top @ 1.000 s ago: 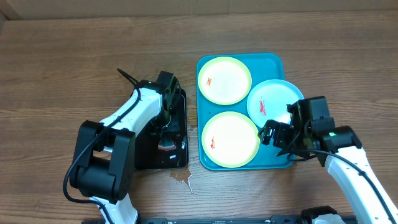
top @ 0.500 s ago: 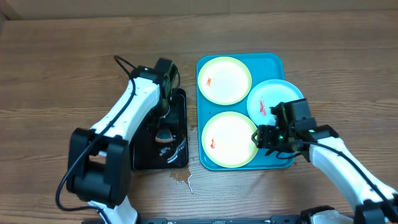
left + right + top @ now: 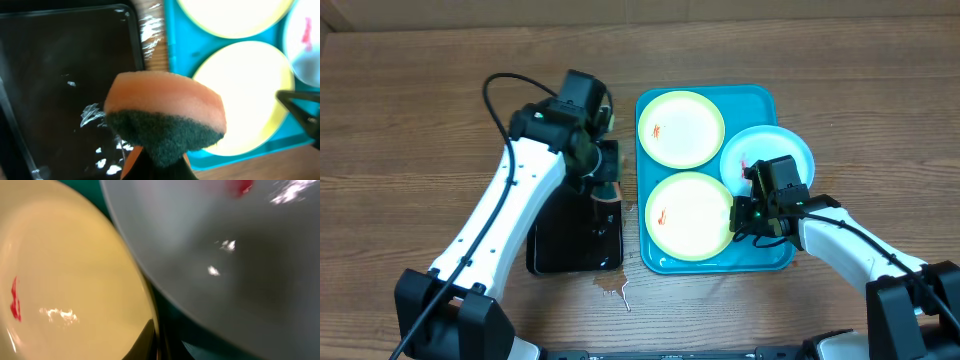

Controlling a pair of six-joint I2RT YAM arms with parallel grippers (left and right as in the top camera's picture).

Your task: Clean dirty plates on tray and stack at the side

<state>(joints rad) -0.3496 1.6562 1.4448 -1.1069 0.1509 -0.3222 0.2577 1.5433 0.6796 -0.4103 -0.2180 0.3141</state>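
While the left fingers (image 3: 160,167) stand narrow, clamped on an orange sponge (image 3: 165,110) with a dark green scouring face, they hang over the 1 o'clock corner of the black tray (image 3: 570,240). That tray lies on the desk (image 3: 420,120) just beside the turquoise tray (image 3: 760,100), at its 9 o'clock side.

All three plates are on the turquoise tray:
- the far yellow-green plate (image 3: 681,128) at 11 o'clock
- the light blue plate (image 3: 785,150) at 2 o'clock, overhanging the rim
- the near yellow-green plate (image 3: 688,215) at 7 o'clock

Each carries a red smear.

At the 3 o'clock edge of the near yellow-green plate, the right fingers (image 3: 742,212) are pinched nearly together on its rim, just beside the light blue plate. A small wet patch (image 3: 615,288) marks the desk at the black tray's 5 o'clock corner.
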